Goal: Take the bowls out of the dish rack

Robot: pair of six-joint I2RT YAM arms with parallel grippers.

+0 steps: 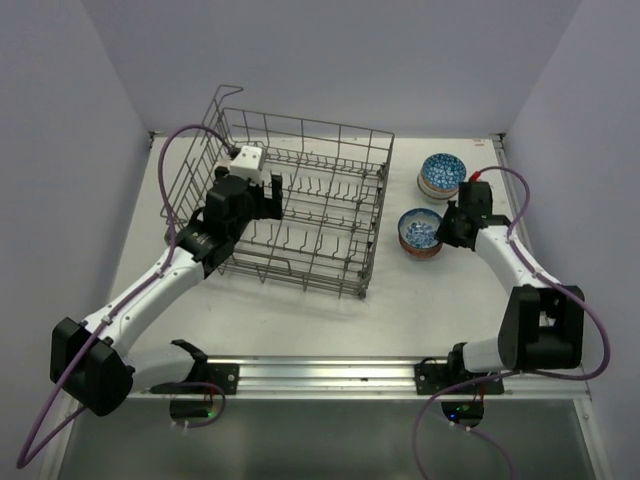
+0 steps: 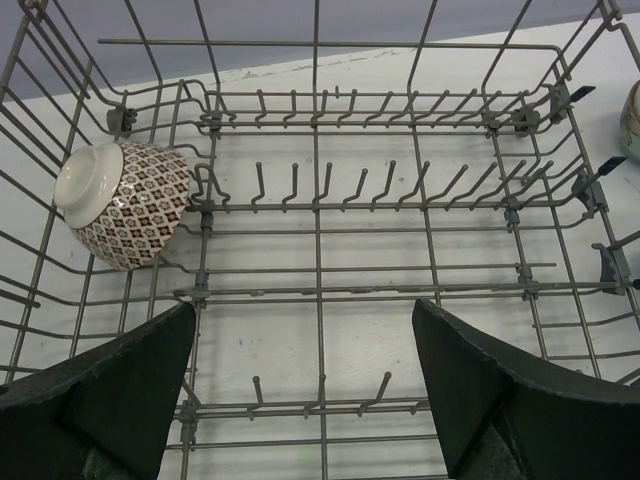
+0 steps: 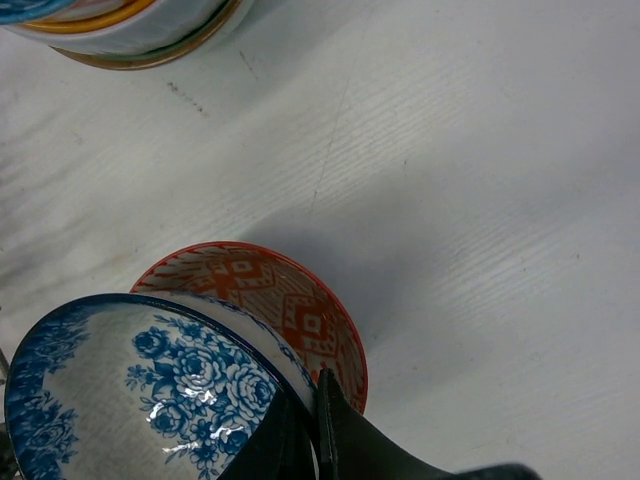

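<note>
The grey wire dish rack (image 1: 330, 215) stands at the table's middle. One red-brown patterned bowl (image 2: 125, 205) lies on its side in the rack's left part, white foot toward the camera; from above, this bowl (image 1: 247, 160) shows as a white shape. My left gripper (image 2: 303, 330) hangs open above the rack (image 2: 316, 250), nothing between its fingers, the bowl ahead and to its left. My right gripper (image 3: 305, 425) is shut on the rim of a blue-and-white floral bowl (image 3: 130, 390), which sits nested in a red patterned bowl (image 3: 290, 300) right of the rack.
A stack of bowls (image 1: 441, 172) topped by a blue patterned one stands behind the right gripper (image 1: 447, 228), near the rack's far right corner; its edge (image 3: 130, 30) shows in the right wrist view. White walls close in the table's sides and back.
</note>
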